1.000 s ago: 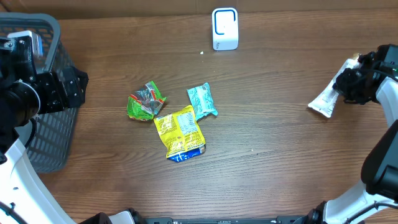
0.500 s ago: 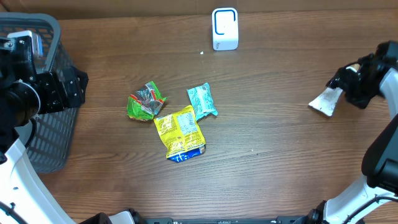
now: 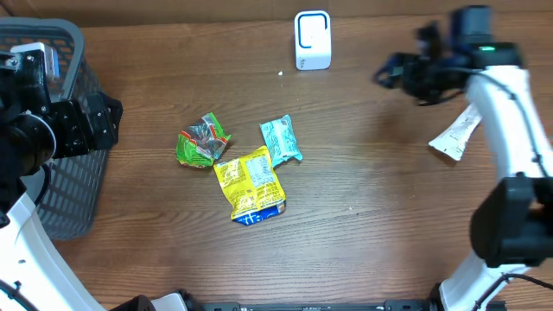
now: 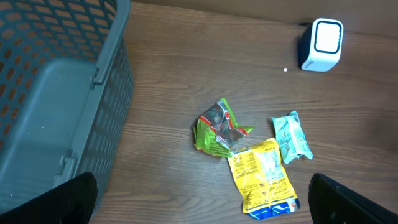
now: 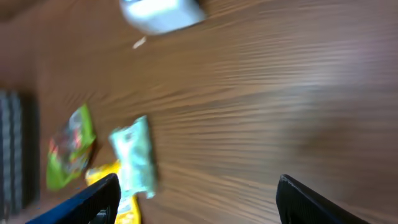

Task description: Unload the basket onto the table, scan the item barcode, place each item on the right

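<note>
Reckon I'm between items here: right gripper [image 3: 397, 74] hangs wide open and empty near the scanner [image 3: 312, 40], white pouch [image 3: 454, 138] lies flat further right, so next I'd need to reach the teal packet [image 3: 281, 140] in the middle, pinch it and face its barcode to the scanner

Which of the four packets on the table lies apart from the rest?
The flat white plastic packet, alone at the far right of the overhead view. The crumpled green packet, yellow packet and pale teal packet cluster together mid-view.
</note>
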Robot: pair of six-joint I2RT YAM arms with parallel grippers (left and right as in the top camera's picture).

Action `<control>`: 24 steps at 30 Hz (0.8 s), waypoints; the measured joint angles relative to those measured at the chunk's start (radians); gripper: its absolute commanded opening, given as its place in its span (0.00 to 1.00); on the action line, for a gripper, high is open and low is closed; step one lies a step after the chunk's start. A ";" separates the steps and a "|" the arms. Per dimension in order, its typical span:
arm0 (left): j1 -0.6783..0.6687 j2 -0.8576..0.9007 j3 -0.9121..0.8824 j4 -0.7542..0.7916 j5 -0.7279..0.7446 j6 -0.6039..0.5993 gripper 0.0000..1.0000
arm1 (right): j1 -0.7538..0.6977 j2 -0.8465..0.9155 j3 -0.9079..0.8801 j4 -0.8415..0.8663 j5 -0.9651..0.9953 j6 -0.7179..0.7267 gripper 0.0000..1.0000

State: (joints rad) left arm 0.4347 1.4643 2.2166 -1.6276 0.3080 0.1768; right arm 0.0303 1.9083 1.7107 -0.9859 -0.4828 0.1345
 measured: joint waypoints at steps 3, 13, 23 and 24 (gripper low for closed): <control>0.000 0.000 0.000 0.000 0.000 0.000 1.00 | 0.122 0.024 0.000 0.028 0.002 0.006 0.69; 0.000 0.000 0.000 0.000 0.000 0.000 1.00 | 0.407 0.118 0.000 0.148 0.097 0.151 0.21; 0.000 0.000 0.000 0.000 0.000 0.000 1.00 | 0.549 0.283 -0.001 0.295 0.275 0.323 0.04; 0.000 0.000 0.000 0.000 0.000 0.000 1.00 | 0.556 0.296 -0.001 0.280 0.290 0.347 0.04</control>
State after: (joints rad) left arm 0.4347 1.4643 2.2166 -1.6276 0.3080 0.1768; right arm 0.5861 2.2044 1.7100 -0.7055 -0.1932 0.4816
